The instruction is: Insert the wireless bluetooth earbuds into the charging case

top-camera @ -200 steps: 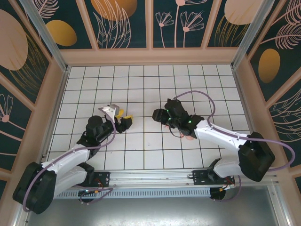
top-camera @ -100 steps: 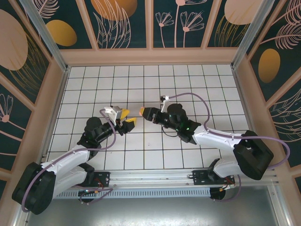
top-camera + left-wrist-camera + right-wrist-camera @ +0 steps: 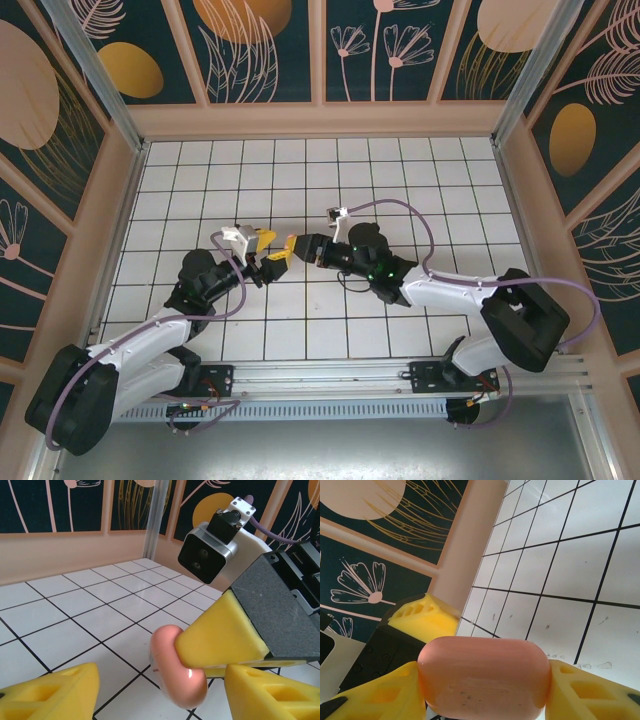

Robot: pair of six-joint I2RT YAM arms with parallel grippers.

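Right gripper (image 3: pixel 297 245) around one coral pod (image 3: pixel 482 675).

I'm looking down on a white tiled surface (image 3: pixel 400 170) with a black grid. A peach-pink ledge (image 3: pixel 320 120) rims it. Above that are dark teal wall panels (image 3: pixel 400 70) with pale flowers and orange discs. Aluminium posts (image 3: pixel 95 70) rise at its far corners.

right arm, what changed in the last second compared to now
The right gripper, shut on the pink case, swung left across the tiles, and its tip now sits right up against the open fingers of the left gripper. The left gripper hardly shifted and stayed open.
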